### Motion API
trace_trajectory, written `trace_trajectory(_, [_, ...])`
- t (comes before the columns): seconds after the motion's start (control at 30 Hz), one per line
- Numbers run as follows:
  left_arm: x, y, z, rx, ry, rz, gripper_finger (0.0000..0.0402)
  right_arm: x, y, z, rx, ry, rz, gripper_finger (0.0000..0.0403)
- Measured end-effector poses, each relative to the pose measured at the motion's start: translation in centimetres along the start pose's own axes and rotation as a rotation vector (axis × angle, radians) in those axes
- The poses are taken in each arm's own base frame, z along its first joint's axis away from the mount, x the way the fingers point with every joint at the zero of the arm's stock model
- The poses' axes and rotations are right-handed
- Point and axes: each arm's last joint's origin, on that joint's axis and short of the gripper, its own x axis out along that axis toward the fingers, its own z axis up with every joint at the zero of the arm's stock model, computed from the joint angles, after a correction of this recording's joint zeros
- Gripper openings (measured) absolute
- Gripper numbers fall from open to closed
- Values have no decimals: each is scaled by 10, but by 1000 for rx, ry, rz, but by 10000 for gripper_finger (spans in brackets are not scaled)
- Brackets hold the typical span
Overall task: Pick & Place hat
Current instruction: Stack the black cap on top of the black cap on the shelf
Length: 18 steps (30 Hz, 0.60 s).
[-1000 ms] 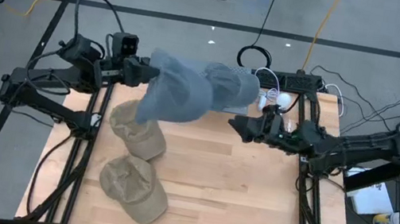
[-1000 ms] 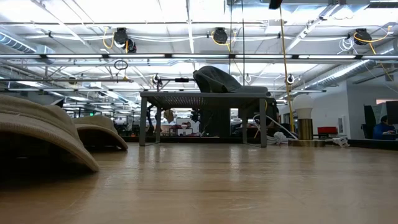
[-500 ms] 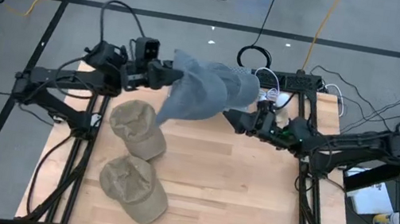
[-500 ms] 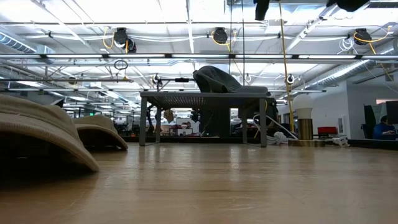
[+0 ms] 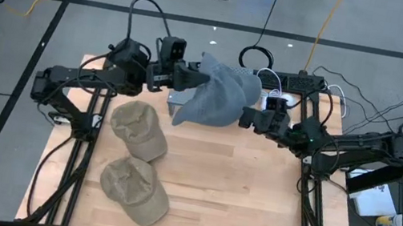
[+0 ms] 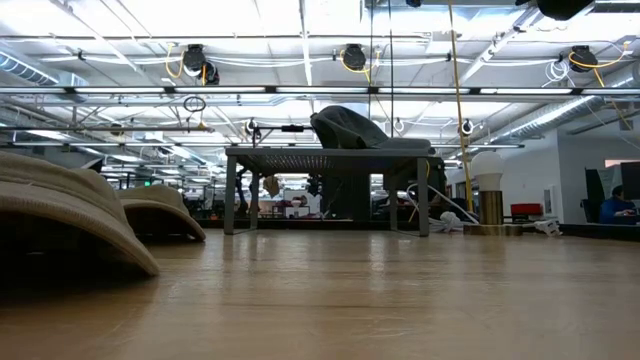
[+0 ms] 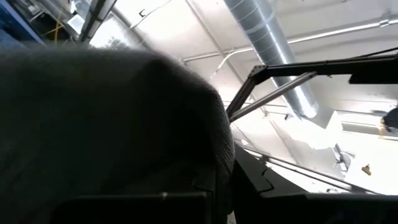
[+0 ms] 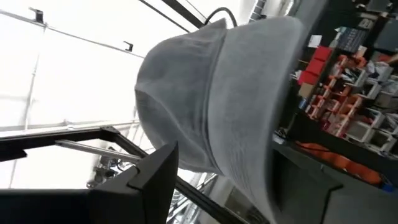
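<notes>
Grey hat (image 5: pixel 219 95) hangs upper centre in the high view, pinched shut by our left gripper (image 5: pixel 188 76) while our right gripper (image 5: pixel 249 118) is part open at its edge, we judge for a handover. From the right wrist, the hat (image 8: pixel 214 93) fills the frame between the open fingers (image 8: pixel 158 177).

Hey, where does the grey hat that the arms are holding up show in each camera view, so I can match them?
High view: grey hat at upper centre, between left gripper and right gripper.
Low view: not in it; two tan caps at left and another grey cap on the metal stand.
Left wrist view: dark mass filling the left.
Right wrist view: centre, pale grey.
Shared landmark: the hat itself in three views; the tan caps link high and low.
</notes>
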Motion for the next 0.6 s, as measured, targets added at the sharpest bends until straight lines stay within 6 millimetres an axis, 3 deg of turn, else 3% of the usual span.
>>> trace_trajectory(0.2, [0,3,0,3,-3,32,19,0,0,-1,3,24,2,199])
trace_trajectory(0.3, [0,3,0,10,-9,35,19,0,1,-2,33,27,5,147])
trace_trajectory(0.47, [-2,4,2,-1,-12,41,37,-1,3,-4,69,36,18,22])
trace_trajectory(0.6, [-4,5,5,10,46,3,90,-3,11,-1,101,35,41,9])
